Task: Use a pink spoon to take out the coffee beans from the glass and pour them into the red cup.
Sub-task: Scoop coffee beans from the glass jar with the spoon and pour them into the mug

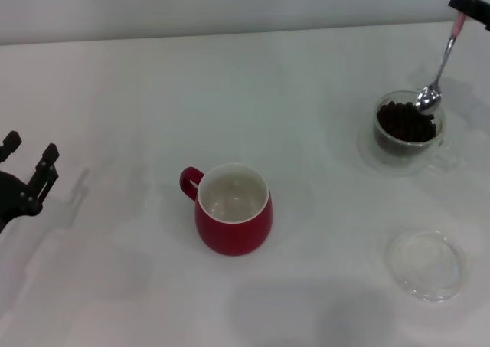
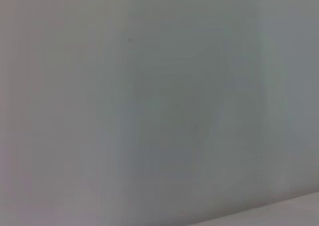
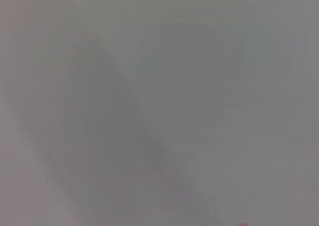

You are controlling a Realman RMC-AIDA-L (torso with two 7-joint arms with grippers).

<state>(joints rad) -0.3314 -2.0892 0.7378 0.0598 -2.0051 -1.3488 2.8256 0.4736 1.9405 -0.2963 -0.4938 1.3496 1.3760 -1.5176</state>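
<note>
I've got a plain white matte surface (image 1: 321, 71) across the whole head view. Biggest vessel is the red cup (image 1: 233, 209), near centre, rounded, glossy deep red outside, white inside, loop handle toward the robot's left; nothing visible in it.

Far right & further back sits the glass (image 1: 406, 132), small, clear, round w/ thick double walls. The coffee beans (image 1: 406, 122) fill it as a dark, nearly black heap of small ovals. Glass is well apart from the red cup.

Nearer me on the right, a flat clear shallow dish (image 1: 426, 264), round, transparent.

Right gripper (image 1: 468, 6) is only partly in frame at the top right corner, a dark block clamped onto the pale pink handle end of the pink spoon (image 1: 440, 67). Fingers closed on that handle as far as I can see. Spoon hangs tilted, thin metal neck running down & toward the left, shiny metal bowl held just above the far rim of the glass, not touching the beans.

Left gripper (image 1: 29, 167) is parked at the left edge, low over the surface, black fingers spread apart, holding nothing, well away from the cup.

Both wrist views give only blank grey-white, nothing usable.
</note>
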